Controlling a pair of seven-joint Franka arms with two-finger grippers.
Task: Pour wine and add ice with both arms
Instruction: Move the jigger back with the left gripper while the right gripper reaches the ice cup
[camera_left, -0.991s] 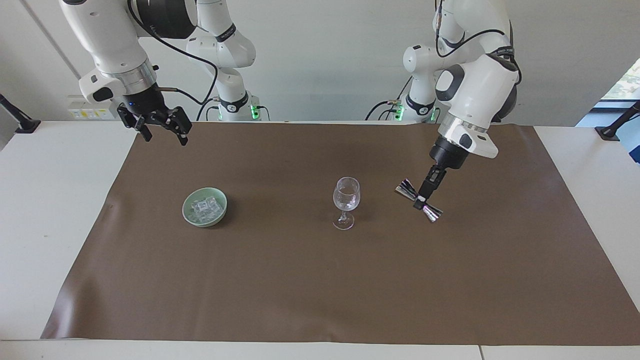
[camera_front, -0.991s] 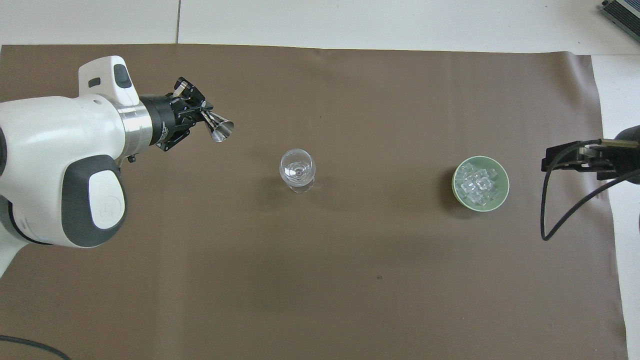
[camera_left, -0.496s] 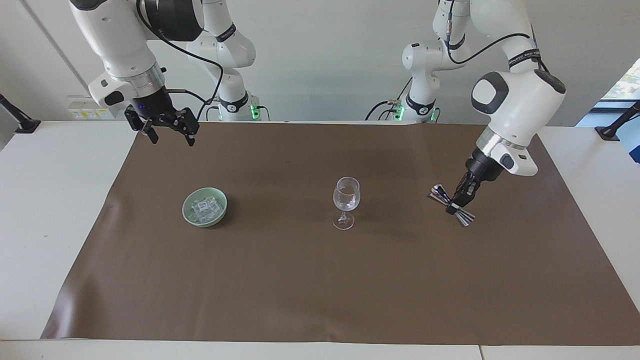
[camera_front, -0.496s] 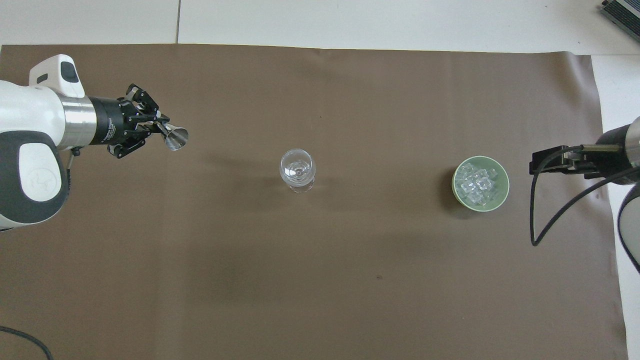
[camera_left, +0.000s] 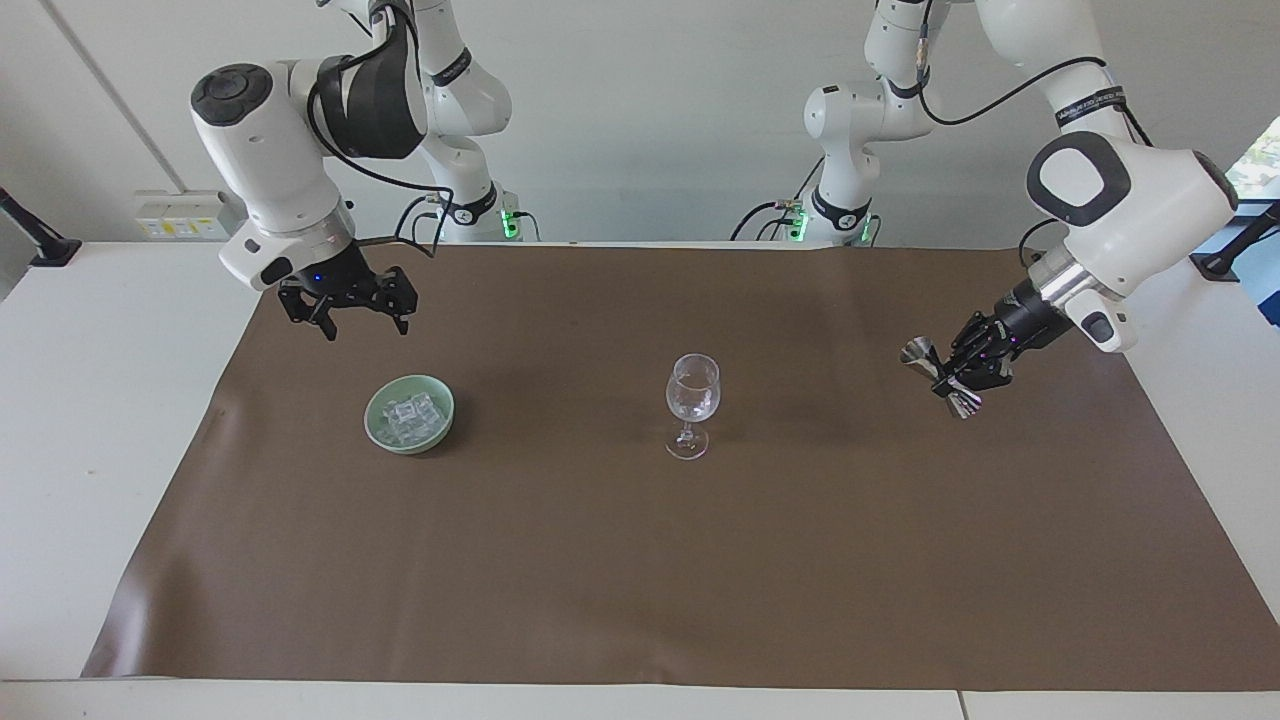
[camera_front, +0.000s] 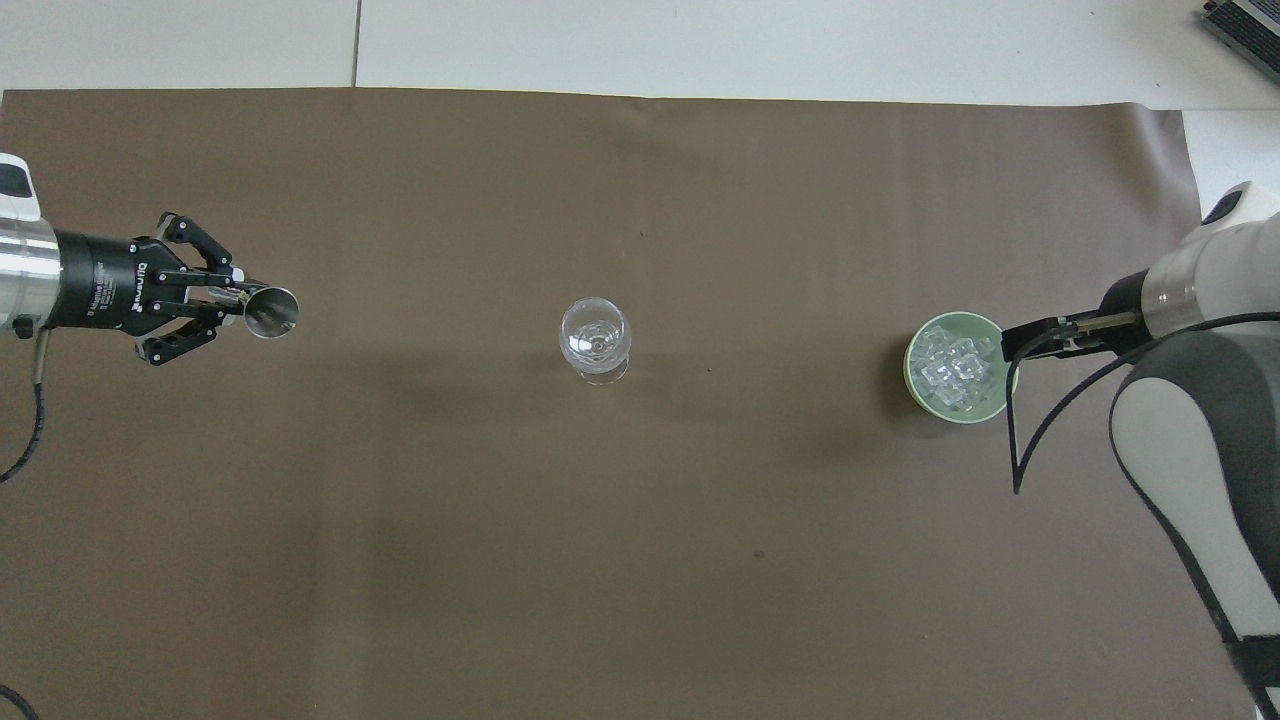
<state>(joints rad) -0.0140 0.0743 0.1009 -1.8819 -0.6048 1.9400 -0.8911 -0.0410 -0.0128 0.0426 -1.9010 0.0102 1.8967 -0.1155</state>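
The left gripper (camera_left: 962, 374) pinches a metal measuring cup (camera_left: 940, 380) at its waist, up over the brown mat (camera_left: 640, 560) toward its own arm's end of the tabletop, well apart from the wine glass (camera_left: 692, 404). The right gripper (camera_left: 352, 308), fingers spread and empty, hangs over the mat just beside the green bowl (camera_left: 409, 413), with the ice (camera_left: 407, 417) below and slightly forward of it. Judging by this, pouring looks finished and the ice step is in hand: next, lower into the bowl and close on one small, slippery cube.
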